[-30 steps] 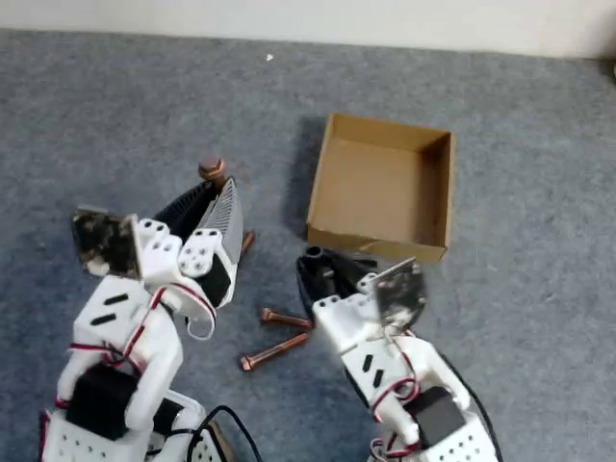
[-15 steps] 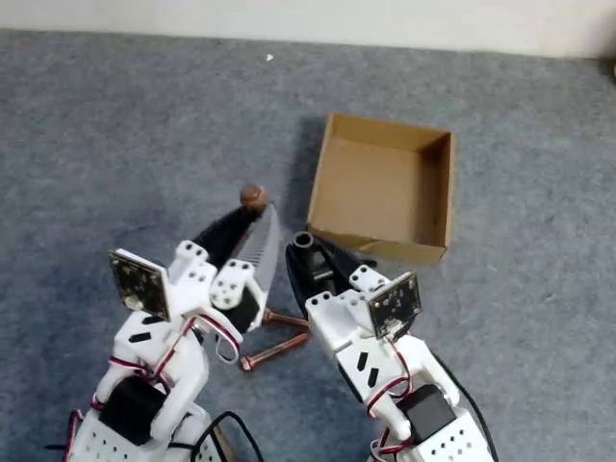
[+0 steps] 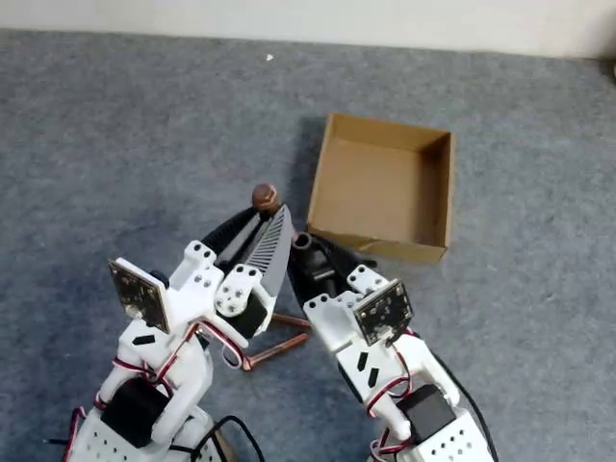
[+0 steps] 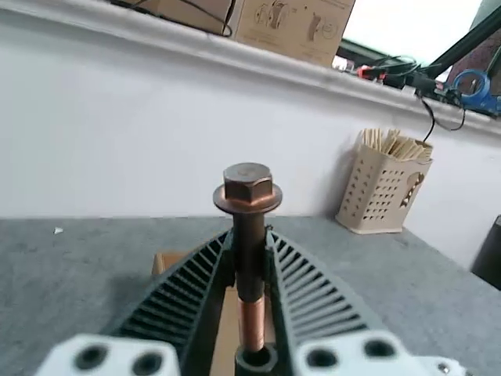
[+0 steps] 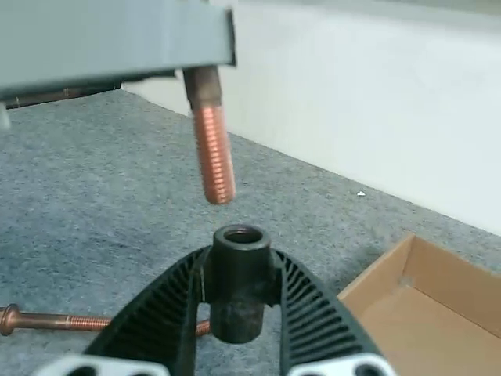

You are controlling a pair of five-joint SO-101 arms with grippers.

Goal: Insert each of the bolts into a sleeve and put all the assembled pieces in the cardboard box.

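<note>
My left gripper [image 3: 266, 214] is shut on a copper bolt [image 4: 249, 258], held upright with its hex head [image 3: 266, 197] on top. Its threaded tip [image 5: 214, 166] hangs just above and slightly off the mouth of a black sleeve [image 5: 239, 282]. My right gripper [image 5: 237, 294] is shut on that sleeve, which stands upright with its bore facing up [image 3: 302, 242]. Both meet just in front of the near left corner of the cardboard box [image 3: 423, 249], whose inside looks bare. Two more copper bolts [image 3: 279, 348] lie on the carpet between the arms.
Grey carpet covers the whole work surface. A white wall runs along the far edge. In the left wrist view a cream holder with wooden sticks [image 4: 385, 188] stands by the wall, far from the arms.
My left gripper has carried the bolt to the right and toward the box, bringing it over the sleeve. My right gripper has shifted slightly left and forward with the sleeve.
</note>
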